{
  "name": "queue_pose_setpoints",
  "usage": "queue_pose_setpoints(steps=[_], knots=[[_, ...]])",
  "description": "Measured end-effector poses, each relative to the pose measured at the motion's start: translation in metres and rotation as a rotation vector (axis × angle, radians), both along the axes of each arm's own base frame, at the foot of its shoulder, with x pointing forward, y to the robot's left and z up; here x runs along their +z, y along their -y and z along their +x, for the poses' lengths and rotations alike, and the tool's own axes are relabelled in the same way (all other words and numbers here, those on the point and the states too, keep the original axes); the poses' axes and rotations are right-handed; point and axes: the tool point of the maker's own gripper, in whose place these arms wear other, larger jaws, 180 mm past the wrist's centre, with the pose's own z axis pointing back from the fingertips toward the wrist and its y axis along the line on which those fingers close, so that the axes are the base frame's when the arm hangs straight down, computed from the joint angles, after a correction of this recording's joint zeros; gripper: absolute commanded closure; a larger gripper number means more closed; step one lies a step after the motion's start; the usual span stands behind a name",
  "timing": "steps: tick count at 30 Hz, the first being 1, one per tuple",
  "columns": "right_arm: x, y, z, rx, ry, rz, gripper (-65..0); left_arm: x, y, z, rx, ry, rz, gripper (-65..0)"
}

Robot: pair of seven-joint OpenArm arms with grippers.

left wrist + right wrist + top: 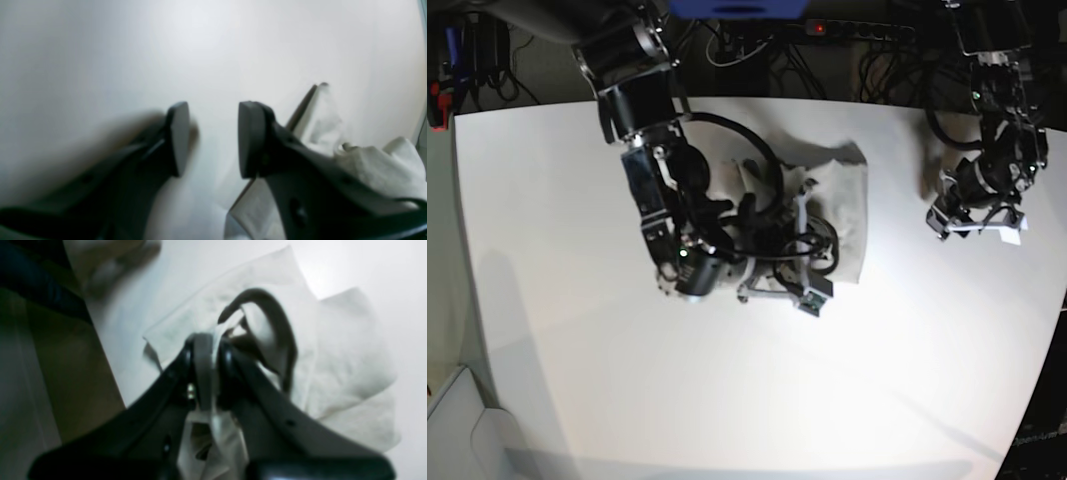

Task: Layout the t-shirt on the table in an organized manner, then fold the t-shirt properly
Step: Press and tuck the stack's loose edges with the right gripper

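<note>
Base view shows the table with the t-shirt bunched in a crumpled heap near the far middle of the white top, not spread flat. The right arm reaches over the heap and covers most of it, its gripper raised well above the table. At the table's other side, the left gripper sits well apart from the heap, by the far edge, with nothing seen in it there. Right wrist view shows the right gripper with its two dark fingers drawn almost together, pinching a thin pale fold of the t-shirt between them; a darker seamed band, seemingly the collar, loops up just behind the tips, and the rest of the cloth lies rumpled on the table beyond. Left wrist view is blurred, but the left gripper shows a plain gap between its fingers, about partway apart, with only bare table seen through the gap and nothing held. A piece of the pale t-shirt shows at that view's lower right, beside and behind one finger; whether it touches the finger cannot be told.
</note>
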Motion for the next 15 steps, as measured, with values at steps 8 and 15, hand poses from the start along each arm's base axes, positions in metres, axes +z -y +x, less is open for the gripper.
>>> queue_pose_setpoints(steps=[8,15], knots=[[0.009,-0.028,0.001,0.099,0.049,0.004,-3.9,-0.001,0.000,-0.001,0.000,-0.003,0.000,-23.8],[-0.001,-0.028,0.011,0.086,0.022,0.007,-5.4,-0.005,0.001,-0.007,-0.003,-0.019,-0.004,-23.8]])
